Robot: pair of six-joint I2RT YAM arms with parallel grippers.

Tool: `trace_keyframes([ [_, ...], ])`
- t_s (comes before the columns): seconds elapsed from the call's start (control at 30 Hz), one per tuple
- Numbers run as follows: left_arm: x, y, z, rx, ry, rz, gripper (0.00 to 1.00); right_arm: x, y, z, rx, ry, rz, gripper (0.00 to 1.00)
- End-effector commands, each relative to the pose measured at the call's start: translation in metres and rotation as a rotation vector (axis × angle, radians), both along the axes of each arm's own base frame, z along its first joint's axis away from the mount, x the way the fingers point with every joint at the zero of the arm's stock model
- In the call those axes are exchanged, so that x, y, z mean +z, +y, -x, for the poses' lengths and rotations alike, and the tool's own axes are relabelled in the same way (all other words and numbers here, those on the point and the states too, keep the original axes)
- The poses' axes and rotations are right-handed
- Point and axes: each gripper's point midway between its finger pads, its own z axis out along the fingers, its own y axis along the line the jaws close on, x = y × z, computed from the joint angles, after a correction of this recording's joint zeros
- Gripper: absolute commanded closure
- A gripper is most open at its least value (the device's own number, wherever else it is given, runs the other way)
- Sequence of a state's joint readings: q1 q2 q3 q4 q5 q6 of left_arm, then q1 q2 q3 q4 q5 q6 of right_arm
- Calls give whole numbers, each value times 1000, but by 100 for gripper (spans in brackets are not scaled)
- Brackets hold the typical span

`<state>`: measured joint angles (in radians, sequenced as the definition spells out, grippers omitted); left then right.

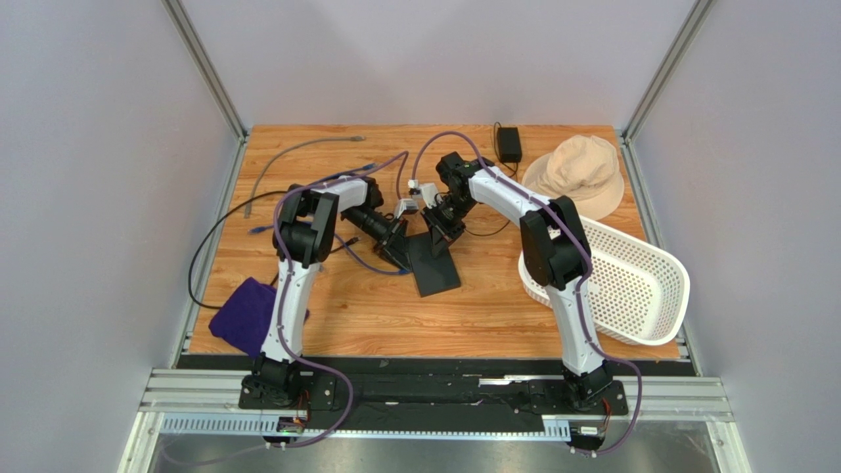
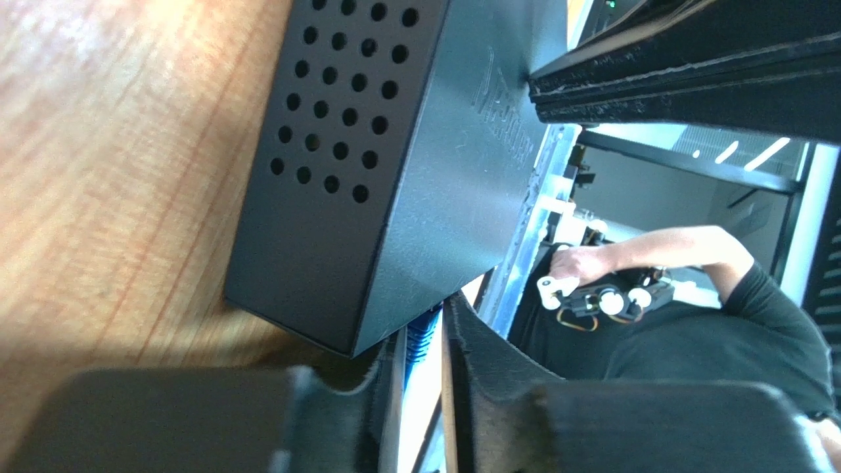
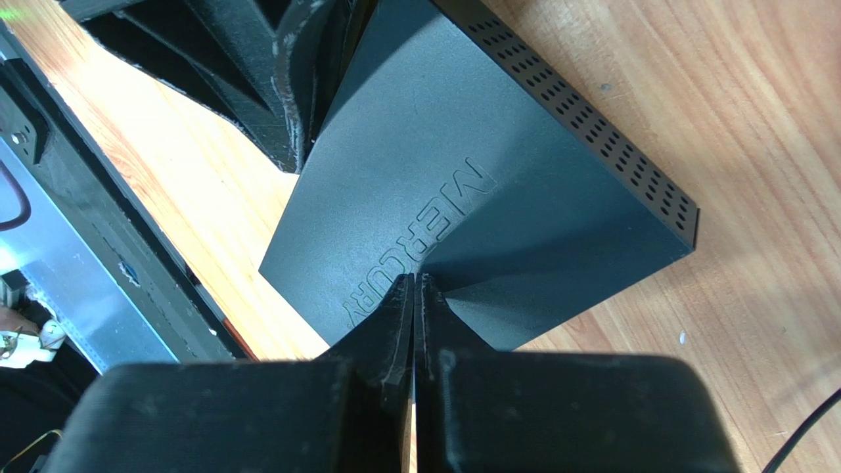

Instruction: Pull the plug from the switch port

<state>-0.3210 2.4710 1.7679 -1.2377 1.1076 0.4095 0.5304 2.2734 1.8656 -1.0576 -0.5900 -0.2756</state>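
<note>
closed right fingers pressing on the switch, left fingers flanking a blue plug

lying flat near the middle of the wood-grain table [image 1: 395, 320]: one switch [image 1: 435, 264], a matte-black rectangular box with crisp edges, sitting between the two grippers. showing raised lettering on its smooth lid in the right wrist view, four rows of tiny holes along one narrow side, and (in the left wrist view) a grid of round holes punched through another side.

pressing the right gripper [image 3: 413, 288] tips-down on that lid, both black fingers squeezed together with no gap and nothing caught between them.

reaching the left gripper [image 2: 422, 325] in at a corner of the box, two rough black fingers [image 2: 494, 384] standing a narrow slit apart, one blue ribbed plug [image 2: 424, 340] sitting in the slit right by the box's edge; not possible to tell whether the pads are actually biting on it.

lying elsewhere on the table, one of each: a white plastic basket [image 1: 632, 286] with perforated walls at the right edge, a soft beige hat [image 1: 577, 169] behind it, a small black power adapter [image 1: 508, 144] at the far edge, a crumpled purple cloth [image 1: 245, 310] at the near left, and a thin grey cable [image 1: 296, 158] curving across the far left.
</note>
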Motion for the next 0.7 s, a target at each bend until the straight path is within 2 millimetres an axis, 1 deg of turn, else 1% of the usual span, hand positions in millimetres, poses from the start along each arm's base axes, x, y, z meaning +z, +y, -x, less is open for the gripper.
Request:
trace_keyframes([
  [0.0, -22, 2, 5, -69, -84, -132, 82, -44, -14, -5, 10, -10, 109, 100],
  [0.07, -21, 1, 6, -72, -74, -149, 83, -45, -14, -5, 10, -8, 112, 100],
  [0.1, -20, 1, 5, -71, -71, -149, 86, -45, -14, -5, 10, -9, 110, 100],
  [0.13, -16, -1, 2, -70, -78, -139, 87, -45, -14, -5, 10, -10, 111, 100],
  [0.17, -13, -1, 4, -72, -53, -138, 89, -45, -14, -4, 10, -8, 112, 100],
  [0.2, -5, -6, -1, -67, -58, -111, 94, -45, -14, -5, 12, -11, 109, 100],
  [0.27, 2, -8, 1, -68, -35, -93, 100, -45, -14, -5, 10, -10, 109, 100],
  [0.3, 6, -10, 0, -72, -42, -68, 100, -46, -14, -5, 10, -9, 110, 100],
  [0.4, 12, -10, 6, -91, -27, -24, 100, -47, -13, -5, 9, -6, 113, 100],
  [0.47, 13, -7, 15, -108, 12, -18, 100, -47, -14, -6, 7, -9, 113, 100],
  [0.53, 13, -2, 18, -100, 34, 1, 100, -47, -15, -6, 4, -9, 118, 100],
  [0.57, 11, 3, 15, -66, 54, 18, 100, -47, -15, -8, 4, -12, 116, 100],
  [0.67, 5, 9, 14, -66, 60, 40, 100, -48, -16, -8, 0, -9, 119, 100],
])
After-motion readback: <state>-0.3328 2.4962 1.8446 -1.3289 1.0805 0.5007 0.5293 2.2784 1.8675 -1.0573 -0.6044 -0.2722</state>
